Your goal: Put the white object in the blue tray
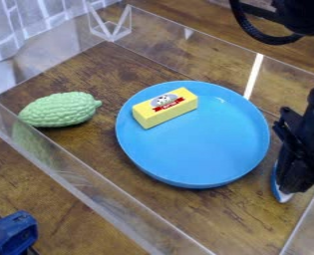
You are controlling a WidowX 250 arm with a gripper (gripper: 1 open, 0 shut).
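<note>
The blue tray (206, 149) lies in the middle of the wooden table, a round shallow blue plate. My black gripper (292, 185) points straight down just off the tray's right rim, its tips at the table surface. Only a pale sliver of the white object (282, 196) shows at the fingertips; the rest is hidden by the fingers, which are shut on it. It still rests on the table, outside the tray.
A yellow block with a red label (166, 107) lies inside the tray at its upper left. A green bumpy vegetable toy (60, 110) sits to the left. Clear plastic walls (80, 174) fence the table. A blue item (6, 234) shows at the bottom left corner.
</note>
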